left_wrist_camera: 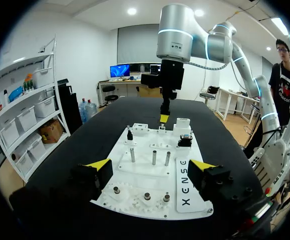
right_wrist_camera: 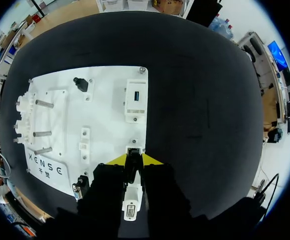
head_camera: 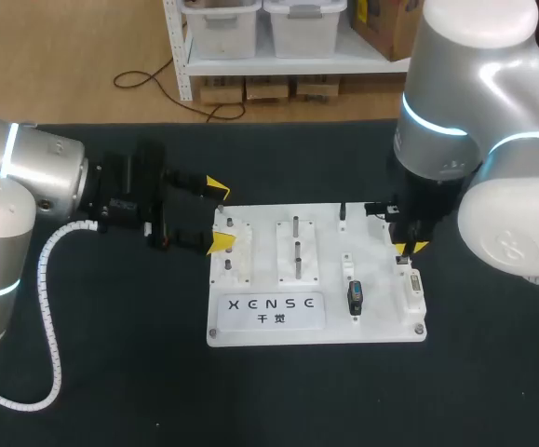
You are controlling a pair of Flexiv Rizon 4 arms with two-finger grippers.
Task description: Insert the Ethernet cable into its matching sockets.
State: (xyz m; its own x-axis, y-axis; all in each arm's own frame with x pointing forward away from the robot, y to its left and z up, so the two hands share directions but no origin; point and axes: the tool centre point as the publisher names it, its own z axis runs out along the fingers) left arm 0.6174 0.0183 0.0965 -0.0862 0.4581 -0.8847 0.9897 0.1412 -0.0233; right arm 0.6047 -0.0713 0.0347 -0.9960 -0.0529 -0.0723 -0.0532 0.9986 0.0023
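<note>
On the black table [head_camera: 111, 372] a white board [head_camera: 381, 326] is laid flat, and along its nearest edge a printed label plate [head_camera: 271, 311] is seen. Just to the right of the plate, a black connector [head_camera: 355, 298] is held on a small white post, and to its right a white block [head_camera: 414, 287] carrying a metal-framed port is fixed at the board's near right corner. Upright metal pegs [head_camera: 296, 247] are set in the board's middle, and small gears [left_wrist_camera: 146, 198] are mounted along its left strip. The left gripper [head_camera: 219, 216] is held level at the board's left edge, its fingers spread wide with nothing between them. Farther back on the right side, the right gripper [head_camera: 407, 248] is pointed straight down over the board. Its fingers [right_wrist_camera: 152, 160] are pinched on a dark Ethernet plug [right_wrist_camera: 132, 167], which is held upright directly above a small square socket [right_wrist_camera: 133, 149]; whether the plug is seated cannot be told. Beyond that socket a white block with a blue port [right_wrist_camera: 135, 100] is fixed near the far right corner.
</note>
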